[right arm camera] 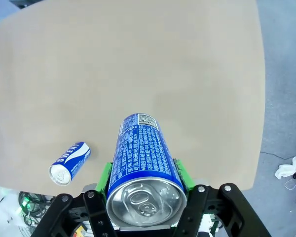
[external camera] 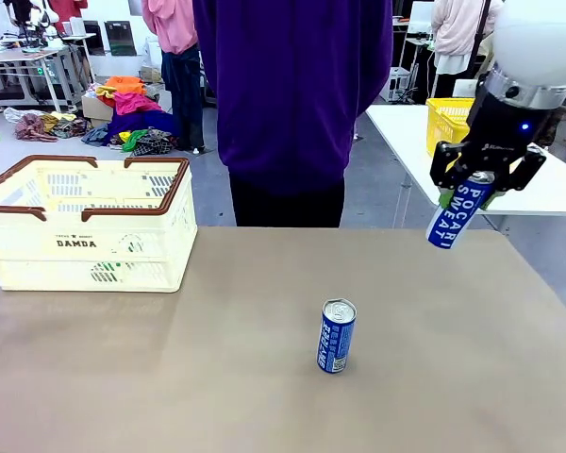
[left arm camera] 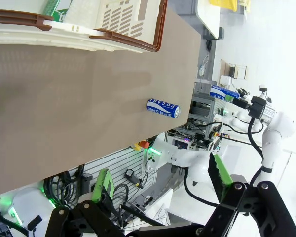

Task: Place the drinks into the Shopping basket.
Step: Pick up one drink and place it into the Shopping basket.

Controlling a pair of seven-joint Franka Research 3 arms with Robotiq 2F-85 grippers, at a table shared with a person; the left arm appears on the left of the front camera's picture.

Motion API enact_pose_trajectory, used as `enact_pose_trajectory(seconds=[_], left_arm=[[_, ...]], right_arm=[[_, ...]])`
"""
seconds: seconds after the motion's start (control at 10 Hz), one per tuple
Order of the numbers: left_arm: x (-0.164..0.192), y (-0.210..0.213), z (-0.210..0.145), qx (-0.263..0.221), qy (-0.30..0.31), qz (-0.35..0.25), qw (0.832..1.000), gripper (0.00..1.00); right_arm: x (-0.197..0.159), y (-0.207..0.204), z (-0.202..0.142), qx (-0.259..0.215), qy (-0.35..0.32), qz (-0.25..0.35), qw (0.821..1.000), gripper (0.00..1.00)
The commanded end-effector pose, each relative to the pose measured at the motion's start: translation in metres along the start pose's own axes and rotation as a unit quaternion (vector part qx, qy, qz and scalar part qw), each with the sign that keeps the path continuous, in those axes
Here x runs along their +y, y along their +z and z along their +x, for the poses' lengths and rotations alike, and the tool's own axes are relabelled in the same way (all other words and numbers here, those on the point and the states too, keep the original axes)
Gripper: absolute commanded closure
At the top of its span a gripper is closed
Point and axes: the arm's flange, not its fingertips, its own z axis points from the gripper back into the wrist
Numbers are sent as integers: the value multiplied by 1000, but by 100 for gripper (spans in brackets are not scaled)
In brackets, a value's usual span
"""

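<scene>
so one blue can [external camera: 457, 215] is clamped, tilted, in the right gripper [external camera: 472, 189], held above the table [external camera: 217, 377], right side; a second can [external camera: 338, 336] stands mid-table. carry step: next move needs a long traverse left to the shopping basket [external camera: 38, 250], then release over it. left gripper [left arm camera: 160, 180] has jaws apart, empty.

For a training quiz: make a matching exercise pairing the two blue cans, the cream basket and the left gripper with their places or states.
Things:
1 right-hand can
2 centre can
3 Shopping basket
4 left gripper

States:
A open, empty
B upright at mid-table, untouched
C at the table's left edge
D clamped in the right gripper, in the air

Pairs: 1-D, 2-B, 3-C, 4-A
</scene>
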Motion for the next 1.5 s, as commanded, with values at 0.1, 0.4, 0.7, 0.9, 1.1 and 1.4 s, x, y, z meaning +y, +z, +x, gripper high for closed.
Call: enact_pose_trajectory(seconds=[0.1, 0.4, 0.7, 0.9, 1.1, 1.4], left_arm=[[0, 0, -3, -1, 4, 1, 1000, 0], [0, 0, -3, -1, 4, 1, 1000, 0], [0, 0, -3, -1, 4, 1, 1000, 0], [0, 0, -3, -1, 4, 1, 1000, 0], [0, 0, -3, -1, 4, 1, 1000, 0], [0, 0, -3, -1, 4, 1, 1000, 0]], right_arm=[[9, 6, -3, -21, 6, -2, 1000, 100], [136, 2, 36, -66, 44, -12, 997, 100], [281, -49, 28, -58, 157, -12, 986, 100], [341, -98, 3, -26, 228, -13, 973, 100], [370, -151, -12, 8, 273, -2, 962, 100], [384, -198, -35, 53, 320, 2, 946, 100]])
